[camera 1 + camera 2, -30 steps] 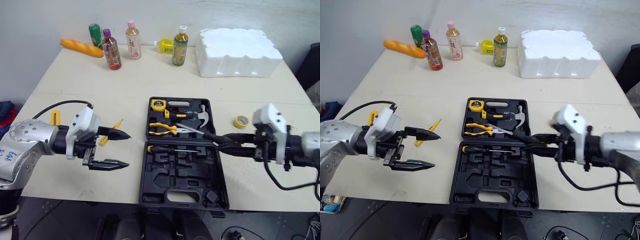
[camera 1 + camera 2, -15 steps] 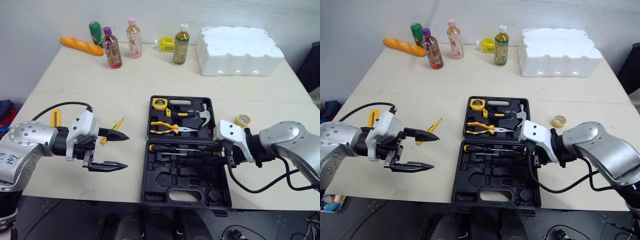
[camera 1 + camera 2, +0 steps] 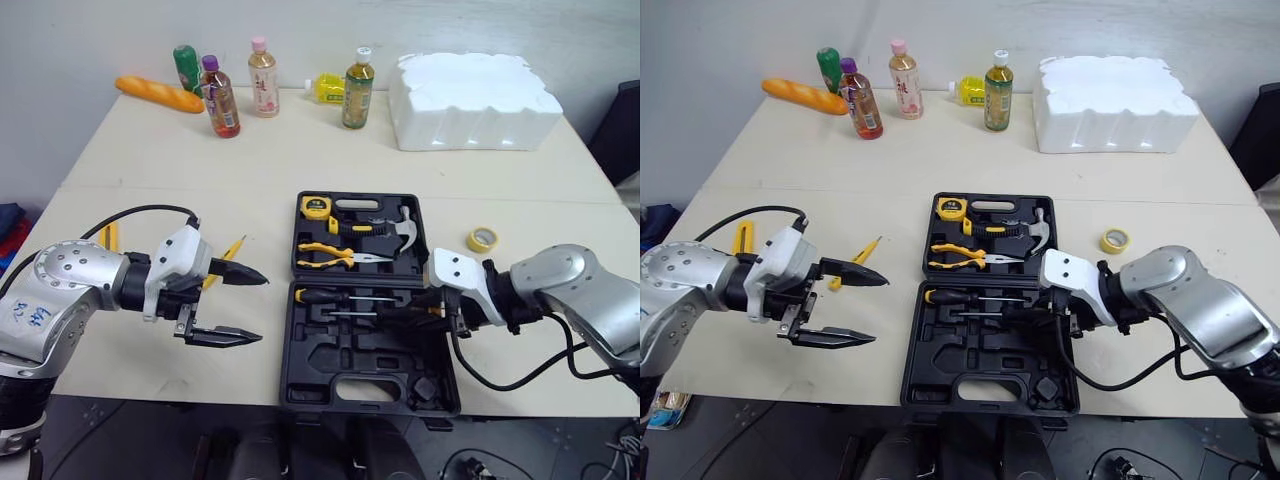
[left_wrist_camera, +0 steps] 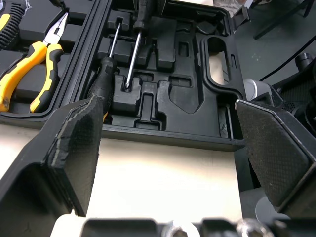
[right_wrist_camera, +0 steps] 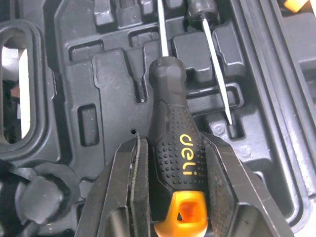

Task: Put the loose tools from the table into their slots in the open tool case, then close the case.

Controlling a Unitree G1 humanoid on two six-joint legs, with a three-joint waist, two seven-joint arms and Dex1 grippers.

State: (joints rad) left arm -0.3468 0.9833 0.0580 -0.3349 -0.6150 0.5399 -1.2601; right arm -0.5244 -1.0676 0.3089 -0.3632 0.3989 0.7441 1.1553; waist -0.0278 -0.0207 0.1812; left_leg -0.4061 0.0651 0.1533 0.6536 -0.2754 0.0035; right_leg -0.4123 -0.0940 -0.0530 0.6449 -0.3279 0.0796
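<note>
Right wrist view: right tool (image 5: 173, 148) clamped on black-handled screwdriver (image 5: 169, 113), shaft over lower tray of open case (image 3: 372, 352) (second screwdriver (image 3: 340, 297) slotted just beside). Off case's left edge, left tool (image 3: 255, 308) spread wide over bare counter (image 3: 300, 160), near loose yellow tool (image 3: 228, 255). Tape roll (image 3: 482, 239) near case's right edge.

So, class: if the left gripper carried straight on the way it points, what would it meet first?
Probably the left wall of the open tool case; the left gripper hovers, so it might pass just above, as height is unclear.
</note>
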